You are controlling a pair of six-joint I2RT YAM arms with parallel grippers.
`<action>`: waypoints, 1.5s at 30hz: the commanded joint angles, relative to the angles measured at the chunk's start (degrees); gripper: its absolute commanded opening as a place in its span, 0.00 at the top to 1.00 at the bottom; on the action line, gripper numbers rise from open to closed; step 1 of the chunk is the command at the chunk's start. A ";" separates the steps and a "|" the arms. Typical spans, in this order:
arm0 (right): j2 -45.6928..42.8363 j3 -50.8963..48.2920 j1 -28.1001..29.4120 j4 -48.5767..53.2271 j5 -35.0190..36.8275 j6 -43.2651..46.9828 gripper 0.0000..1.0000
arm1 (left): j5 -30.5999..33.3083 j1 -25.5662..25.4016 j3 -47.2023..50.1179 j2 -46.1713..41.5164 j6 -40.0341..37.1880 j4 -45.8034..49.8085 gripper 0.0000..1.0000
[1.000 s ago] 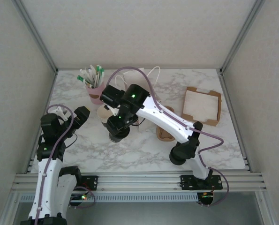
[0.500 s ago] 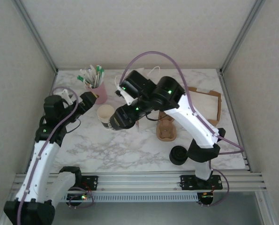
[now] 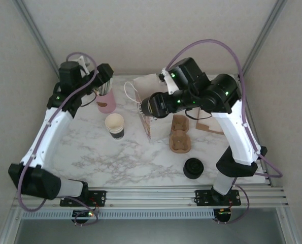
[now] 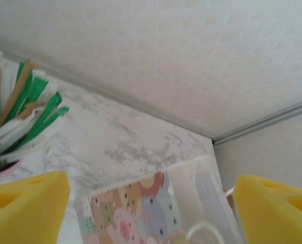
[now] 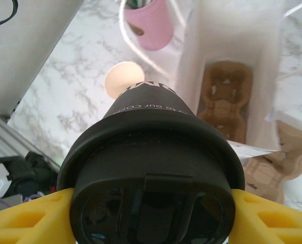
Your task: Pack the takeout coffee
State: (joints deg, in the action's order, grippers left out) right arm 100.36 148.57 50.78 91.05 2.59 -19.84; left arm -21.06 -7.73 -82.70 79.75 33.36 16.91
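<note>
The takeout coffee (image 5: 151, 152), a dark cup with a black lid, fills the near part of the right wrist view. My right gripper (image 5: 151, 211) is shut on it, one yellow finger (image 5: 29, 216) at each side of the lid. From above, the right gripper (image 3: 153, 105) holds it in the air over the open mouth of the white paper bag (image 3: 144, 104). The bag (image 5: 232, 56) has a brown cup carrier (image 5: 226, 96) inside. My left gripper (image 3: 102, 76) hovers at the back left, open, its yellow fingers (image 4: 24, 208) wide apart with the printed bag (image 4: 135, 213) below.
A lidless cup (image 3: 114, 125) stands left of the bag. A pink cup (image 3: 106, 101) of sticks is at the back left. Brown cup carriers (image 3: 180, 134) lie right of the bag, a stack of black lids (image 3: 193, 168) near the front, and a brown tray (image 3: 214, 127) under the right arm.
My right arm has lifted the lidded cup off the table and carried it up and right, over the bag. The left arm has swung up to the back left.
</note>
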 commanded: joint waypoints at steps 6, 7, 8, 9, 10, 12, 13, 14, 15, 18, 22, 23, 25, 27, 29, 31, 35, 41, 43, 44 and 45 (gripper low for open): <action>3.06 3.29 -4.34 -0.41 2.77 1.56 0.34 | 3.73 -3.73 -14.63 15.67 -6.16 1.07 0.26; 3.78 3.82 -4.62 0.01 3.28 1.72 0.34 | 3.86 -4.08 -16.12 17.44 -6.55 1.26 0.27; 4.78 4.69 -4.85 0.49 3.61 1.85 0.34 | 3.97 -4.44 -17.94 19.58 -7.03 1.53 0.28; 5.54 5.41 -5.09 0.93 4.02 1.92 0.34 | 3.92 -4.79 -19.94 21.70 -7.52 2.01 0.29; 6.11 5.79 -5.29 1.09 4.52 2.07 0.34 | 3.93 -5.09 -21.74 23.46 -7.97 2.68 0.30; 7.17 6.25 -5.74 1.29 4.83 2.23 0.34 | 3.92 -5.66 -26.04 27.65 -9.07 4.29 0.32; 7.59 6.29 -5.96 1.28 4.95 2.41 0.34 | 4.00 -6.00 -27.86 29.45 -9.62 5.02 0.33; 8.07 6.42 -6.05 1.25 5.21 2.50 0.34 | 4.17 -6.32 -30.01 31.42 -10.40 5.81 0.33; 8.64 6.51 -6.24 1.43 5.53 2.61 0.35 | 4.23 -6.59 -32.15 33.23 -10.90 7.01 0.33; 10.04 6.64 -6.59 1.83 6.69 3.00 0.35 | 3.35 -6.78 -36.36 37.75 -11.63 8.87 0.34; 11.97 6.86 -6.88 1.85 6.82 3.66 0.35 | 3.14 -6.78 -38.03 40.71 -12.48 9.57 0.35; 12.49 6.98 -6.91 1.86 6.93 3.89 0.35 | 3.06 -6.78 -38.02 41.12 -12.66 9.43 0.35; 13.72 7.41 -6.90 2.07 7.26 4.06 0.35 | 2.96 -6.78 -38.07 41.69 -12.99 9.37 0.35; 14.90 7.95 -7.02 2.29 7.79 4.37 0.35 | 2.79 -6.69 -38.24 42.35 -13.30 9.11 0.35; 15.99 8.14 -7.08 2.46 8.11 4.61 0.35 | 2.46 -6.52 -38.78 43.26 -13.73 9.17 0.34; 16.98 8.22 -7.15 2.71 8.61 4.76 0.35 | 2.24 -6.51 -39.79 44.42 -14.32 9.73 0.34; 18.51 8.29 -7.11 3.27 8.95 5.15 0.35 | 1.78 -6.57 -40.90 46.49 -15.33 10.69 0.35; 20.85 8.40 -7.12 4.78 10.11 5.58 0.35 | 0.70 -6.69 -40.02 47.87 -15.53 10.52 0.35; 21.51 8.40 -7.19 5.30 10.52 5.67 0.35 | 0.43 -6.78 -39.53 47.87 -15.52 10.24 0.35; 21.86 8.48 -7.18 5.49 11.03 5.60 0.35 | 0.34 -6.78 -39.40 47.96 -15.52 10.21 0.35; 22.13 8.49 -7.19 5.71 11.33 5.60 0.35 | 0.25 -6.78 -39.25 47.96 -15.59 10.20 0.35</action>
State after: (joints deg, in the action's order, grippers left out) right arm 121.34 155.20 44.07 92.05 11.64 -15.27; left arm -19.55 -14.33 -121.99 127.24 19.09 26.96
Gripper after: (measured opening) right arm 0.653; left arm 0.653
